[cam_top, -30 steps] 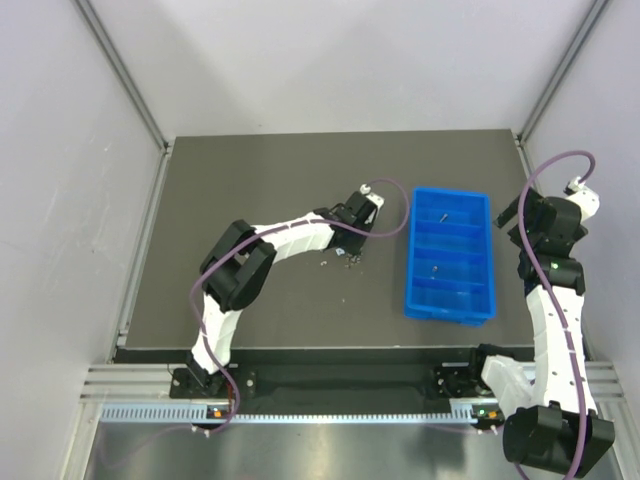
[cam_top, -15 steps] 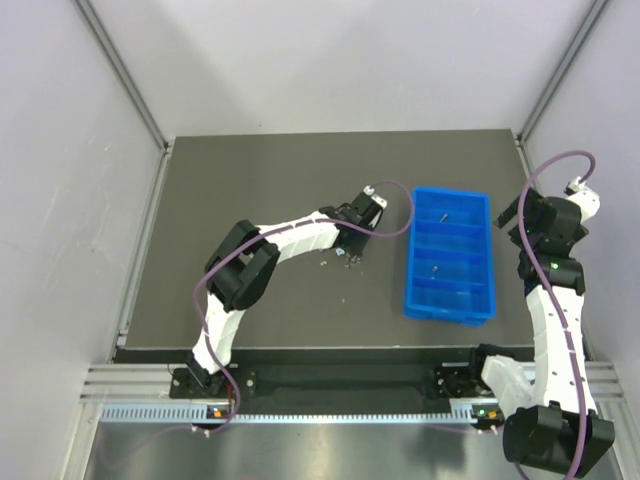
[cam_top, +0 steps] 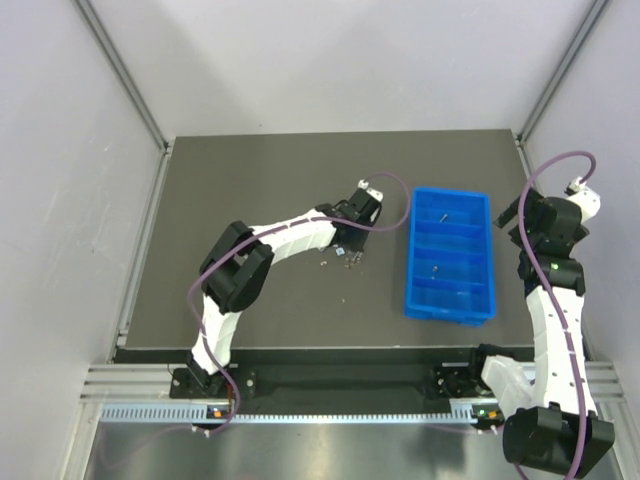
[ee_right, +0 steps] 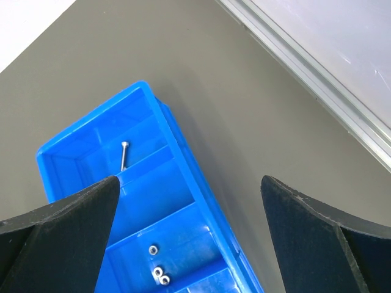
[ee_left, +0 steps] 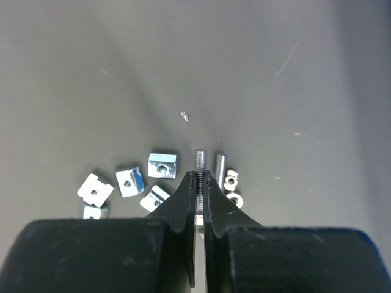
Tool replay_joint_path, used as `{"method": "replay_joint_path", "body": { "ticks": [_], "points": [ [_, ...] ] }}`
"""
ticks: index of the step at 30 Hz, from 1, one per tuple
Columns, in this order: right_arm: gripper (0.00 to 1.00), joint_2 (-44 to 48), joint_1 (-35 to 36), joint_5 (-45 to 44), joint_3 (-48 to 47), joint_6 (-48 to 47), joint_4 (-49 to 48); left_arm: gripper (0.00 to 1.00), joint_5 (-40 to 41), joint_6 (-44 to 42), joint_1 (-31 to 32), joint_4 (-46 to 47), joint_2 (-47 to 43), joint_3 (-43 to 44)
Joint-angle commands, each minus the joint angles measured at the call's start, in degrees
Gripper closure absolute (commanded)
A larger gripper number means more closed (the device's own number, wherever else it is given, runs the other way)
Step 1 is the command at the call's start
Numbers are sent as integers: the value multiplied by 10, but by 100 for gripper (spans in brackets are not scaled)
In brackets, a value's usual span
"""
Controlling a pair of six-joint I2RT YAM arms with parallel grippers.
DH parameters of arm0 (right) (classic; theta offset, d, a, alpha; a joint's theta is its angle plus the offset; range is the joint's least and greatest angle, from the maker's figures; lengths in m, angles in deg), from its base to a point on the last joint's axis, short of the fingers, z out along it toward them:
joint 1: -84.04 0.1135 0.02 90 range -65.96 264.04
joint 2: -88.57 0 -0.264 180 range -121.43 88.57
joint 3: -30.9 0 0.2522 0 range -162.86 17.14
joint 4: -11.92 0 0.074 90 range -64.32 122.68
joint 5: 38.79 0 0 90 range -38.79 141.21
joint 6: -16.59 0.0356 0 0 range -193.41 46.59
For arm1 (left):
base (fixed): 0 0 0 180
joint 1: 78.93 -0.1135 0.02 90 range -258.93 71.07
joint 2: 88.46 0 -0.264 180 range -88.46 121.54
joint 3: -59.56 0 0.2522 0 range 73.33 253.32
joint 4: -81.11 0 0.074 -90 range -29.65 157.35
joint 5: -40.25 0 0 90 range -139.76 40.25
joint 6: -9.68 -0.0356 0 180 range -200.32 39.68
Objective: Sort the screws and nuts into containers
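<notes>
Tabletop, dark grey, fills the middle of my overhead view. Next in size, the left arm curves from its base at the lower left up toward the centre. The right arm stands folded along the right edge of the frame. The blue tray lies lengthwise right of centre, between the two arms, its four compartments running in a row from top to bottom of the picture.

The right gripper hangs just right of the tray's upper end, its fingers spread wide apart. The left gripper is down near the mat just left of the tray. Its tips are pressed together on the held screw, whose threaded shaft pokes out past them. I cannot tell whether that shaft touches the mat.

On my left wrist feed, a loose screw lies just right of the held one and parallel to it. Two hex nuts sit against its lower right. A scatter of square nuts lies left of the fingertips, toward the lower left of the frame.

On the right wrist feed, a long screw lies in the tray's end compartment at upper left. A few tray nuts sit two compartments further down, near the bottom edge.
</notes>
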Motion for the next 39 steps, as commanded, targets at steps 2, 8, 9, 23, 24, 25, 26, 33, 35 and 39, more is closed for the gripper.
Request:
{"method": "replay_joint_path", "body": {
  "ticks": [2,8,9,23,24,25,26,33,35,39],
  "points": [
    [0,15,1,-5,5,-2,-16,100,6,60,-7,51,-76,-9],
    [0,16,1,-5,8,0,-18,100,-29,96,-13,132,-117,-21],
    [0,13,1,-5,8,2,-19,100,-36,97,-12,177,-121,-15],
    [0,22,1,38,34,16,-33,100,-175,114,-7,398,84,177],
    [0,22,1,37,33,14,-32,100,-176,115,-6,403,93,186],
    [0,22,1,35,31,15,-31,100,-187,113,-5,411,103,192],
    [0,21,1,32,30,13,-31,100,-189,114,-2,425,118,202],
    [0,18,3,30,25,11,-31,100,-192,82,14,447,171,241],
    [0,18,3,34,25,12,-32,99,-192,76,15,440,179,254],
    [0,19,4,37,22,12,-30,72,-189,75,15,446,174,254]
  ]
}}
